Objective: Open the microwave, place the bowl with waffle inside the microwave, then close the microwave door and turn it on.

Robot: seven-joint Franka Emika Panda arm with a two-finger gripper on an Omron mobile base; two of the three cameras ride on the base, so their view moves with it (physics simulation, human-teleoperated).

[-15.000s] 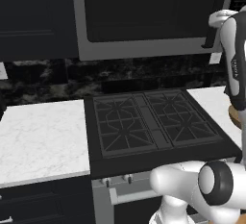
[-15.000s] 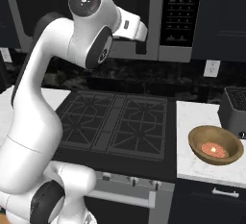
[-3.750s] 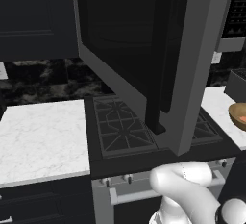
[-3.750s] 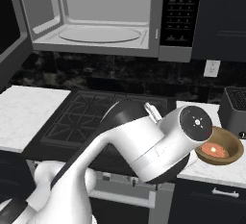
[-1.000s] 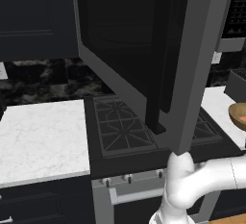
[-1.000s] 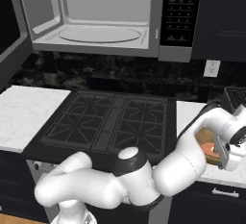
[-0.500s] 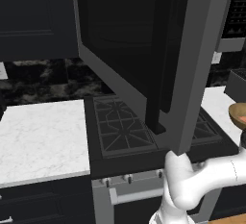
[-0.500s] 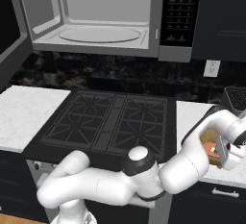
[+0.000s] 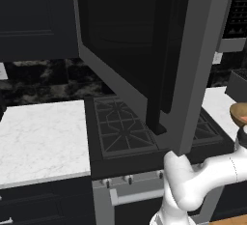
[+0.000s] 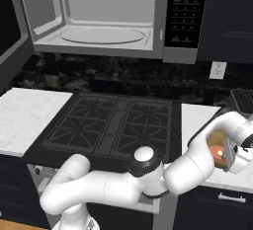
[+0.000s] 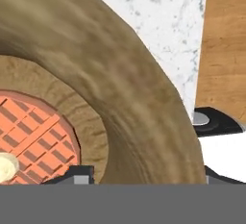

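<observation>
From the left, the swung-out microwave door (image 9: 144, 50) hides the cavity; from the right, the microwave (image 10: 113, 17) cavity shows. The wooden bowl (image 11: 120, 83) with waffle (image 11: 33, 136) sits near the marble surface's (image 10: 197, 118) front edge. The tool (image 11: 141, 172) straddles the bowl's wall; I cannot tell whether it grips.

Flat, even rendered light throughout, with no single visible source and no glare. Dim in the left base view: near-black glass on the microwave door (image 9: 144, 50), black cabinets, detail lost in the dark areas. Brighter in the right base view, most of all inside the pale cavity of the microwave (image 10: 106, 19). No visible shadows under the arm on the marble counter (image 10: 20, 118). Very close up in the hand view: wood grain of the bowl (image 11: 120, 88) smeared and soft, grid of the waffle (image 11: 33, 136) sharper. No edge distortion; slight jagged aliasing along straight edges.
</observation>
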